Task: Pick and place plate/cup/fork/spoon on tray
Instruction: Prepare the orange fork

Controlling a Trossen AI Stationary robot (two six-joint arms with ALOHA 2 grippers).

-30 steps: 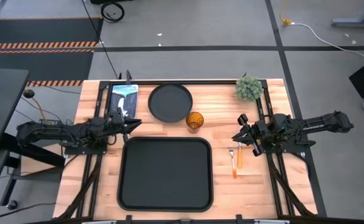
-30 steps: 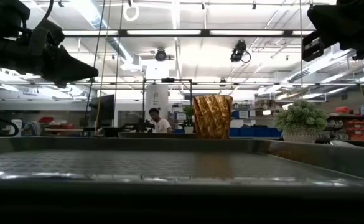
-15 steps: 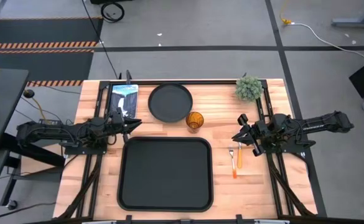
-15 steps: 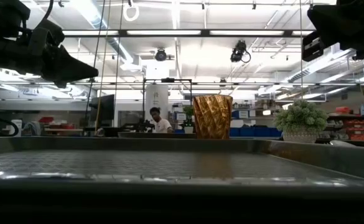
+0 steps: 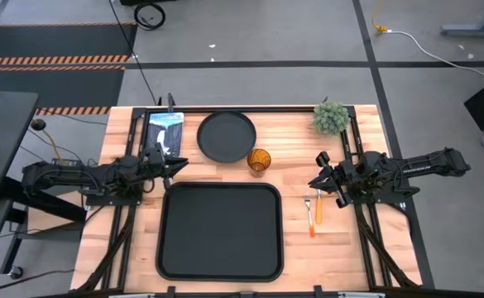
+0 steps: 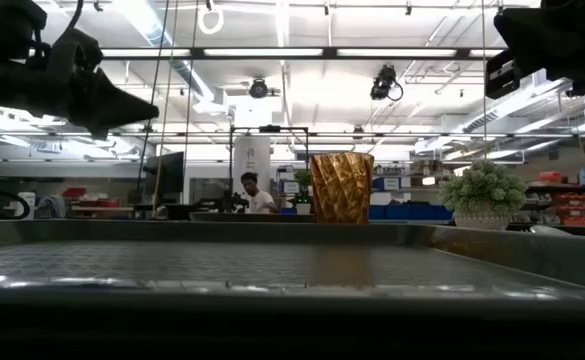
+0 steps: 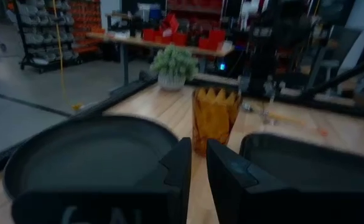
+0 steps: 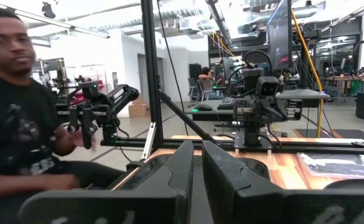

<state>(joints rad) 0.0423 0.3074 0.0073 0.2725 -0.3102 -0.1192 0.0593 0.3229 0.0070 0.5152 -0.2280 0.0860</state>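
Nothing had reached the tray [image 5: 220,265] yet, and it lay bare in the middle of the surface [image 5: 366,273] with my two arms parked either side of it. My left jaws [image 5: 178,165] hung off the tray's far left corner, closed down to a thin slit and holding nothing, their tips aimed toward the plate [image 5: 226,136] and the cup [image 5: 259,160] just beyond it. My right jaws [image 5: 315,181] were just as narrow and empty, poised just beside the fork [image 5: 308,207] and spoon [image 5: 318,206], which lay side by side to the right of the tray. I judged the main hazard to be that narrowness: reaching for anything without first opening would have pushed it along the wood rather than taking it. The cup stood near the plate's rim, so a wide sweep for the plate could have toppled the cup, and it looked light enough to roll. The plate was flat and low, and a pinch on its rim could have slipped. The fork and spoon lay so close together that a grab for one risked dragging or lifting the other. A potted plant [image 5: 331,117] at the far right corner sat near my right arm's path.
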